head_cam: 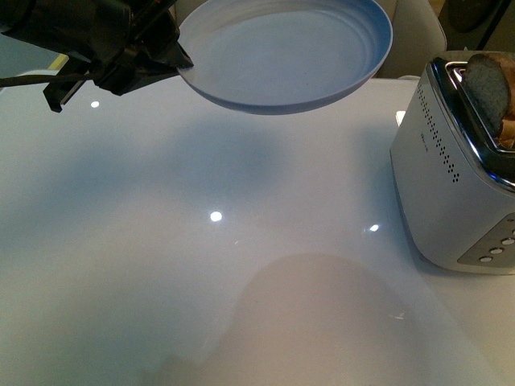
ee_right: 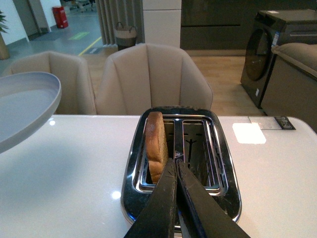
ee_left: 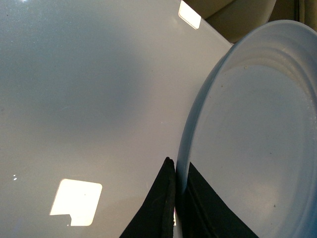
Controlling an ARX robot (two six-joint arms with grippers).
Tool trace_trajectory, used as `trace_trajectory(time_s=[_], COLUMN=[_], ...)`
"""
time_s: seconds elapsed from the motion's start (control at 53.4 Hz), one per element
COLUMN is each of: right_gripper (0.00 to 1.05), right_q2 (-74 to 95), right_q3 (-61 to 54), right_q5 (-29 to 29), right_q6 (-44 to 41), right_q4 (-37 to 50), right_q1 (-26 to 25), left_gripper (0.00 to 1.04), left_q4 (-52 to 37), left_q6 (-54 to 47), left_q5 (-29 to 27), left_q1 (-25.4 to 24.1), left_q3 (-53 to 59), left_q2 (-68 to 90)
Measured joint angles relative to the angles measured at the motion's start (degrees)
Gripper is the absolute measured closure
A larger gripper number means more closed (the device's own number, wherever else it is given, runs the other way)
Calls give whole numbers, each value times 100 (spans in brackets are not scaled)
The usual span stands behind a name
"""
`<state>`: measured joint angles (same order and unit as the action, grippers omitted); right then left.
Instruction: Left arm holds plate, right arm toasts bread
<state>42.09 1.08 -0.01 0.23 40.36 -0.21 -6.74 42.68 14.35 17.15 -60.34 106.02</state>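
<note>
1. White and chrome, the toaster (head_cam: 451,185) stands at the right edge of the glossy white table (head_cam: 161,241). It has a row of small buttons (head_cam: 495,249) low on its side, and any marks on them are too small to read.
2. In the right wrist view a small dark label (ee_right: 278,122) lies flat on the table beyond the toaster (ee_right: 228,173). Its print cannot be made out.
3. At the upper left of the front view, the left gripper (head_cam: 183,63) reaches in roughly level, with thin black cables trailing behind it.
4. Its jaws are clamped on the rim of the pale blue-grey plate (head_cam: 282,56), holding it clear above the table, a little tilted, with its shadow on the surface below.
5. The left wrist view shows the left gripper (ee_left: 178,173) with one black finger under the rim and one over it, on the plate (ee_left: 247,139).
6. The right gripper (ee_right: 176,166) is held roughly level, well above the table and short of the toaster, pointing toward it. Its fingers are pressed together at the tips and grip nothing.
7. The bread (ee_right: 156,144) stands upright in the slot on the plate's side, crust showing above the chrome top. In the front view the bread (head_cam: 487,88) pokes out of the toaster.
8. Beige chairs (ee_right: 153,79) stand behind the table, and the plate (ee_right: 20,99) shows at the edge of that view.
</note>
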Motion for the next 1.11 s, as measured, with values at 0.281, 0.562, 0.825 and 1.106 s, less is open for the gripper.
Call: trace_trajectory(time_s=[0.281,0.562,0.825,1.106], right_gripper=[103,103,103,103], right_q2=[-1185,-2006,-2625,-3080], right_q3=[-4,-7,-7,-7], right_q5=[0,0,2,2], right_q6=[0,0,0,0], right_q4=[-1060,-1845,-2446,-2903], right_q1=[0,0,0,0], left_gripper=[102,102,102,102], left_q4=[0,0,0,2], left_q6=[2,2,2,2], left_q5=[2,0,0,0], left_q1=[0,0,0,0], left_q3=[0,0,0,0], left_q2=[0,0,0,0])
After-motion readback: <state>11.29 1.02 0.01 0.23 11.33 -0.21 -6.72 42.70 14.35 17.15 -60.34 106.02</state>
